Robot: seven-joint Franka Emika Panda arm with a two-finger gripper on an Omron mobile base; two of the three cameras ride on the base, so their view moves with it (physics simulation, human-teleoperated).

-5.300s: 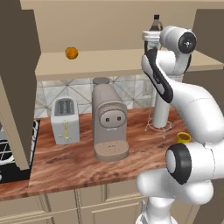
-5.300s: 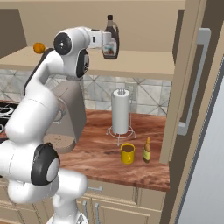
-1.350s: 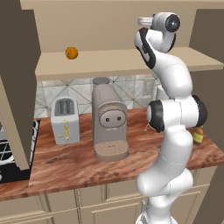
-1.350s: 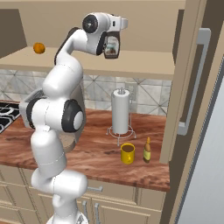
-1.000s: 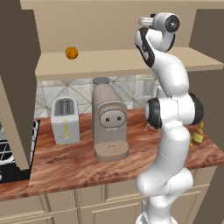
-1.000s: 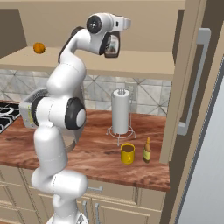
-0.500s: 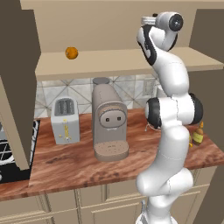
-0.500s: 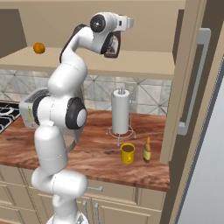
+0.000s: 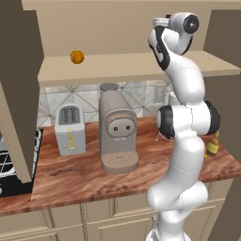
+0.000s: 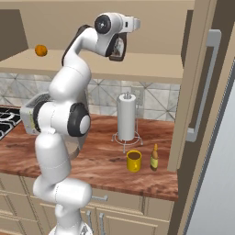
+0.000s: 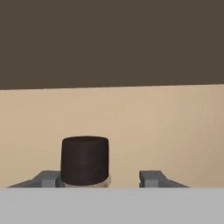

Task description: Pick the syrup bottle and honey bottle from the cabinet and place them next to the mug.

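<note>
Your arm reaches high into the cabinet (image 9: 127, 66), wrist well above its wide shelf. On the bench (image 10: 101, 158) below, the honey bottle (image 10: 154, 158) already stands just beside the mug (image 10: 133, 161), so that half looks done. What remains is the syrup bottle (image 11: 85, 160): in the hand view its black cap rises between the fingers of the gripper (image 11: 103, 178), hard against one finger, with a clear gap to the other.

So the fingers stand partly apart around the neck; you cannot tell whether they grip anything yet.

The risk, as I judge it, comes from that off-centre fit. If you close now, one finger may push the bottle sideways before the other meets it, and a tall narrow bottle could tip on the shelf. Lifting early, on cap alone, could let it slip.

Much is hidden from you: the bottle's body and label lie below the hand view's edge, and in the left base view the wrist covers the bottle almost wholly.
</note>
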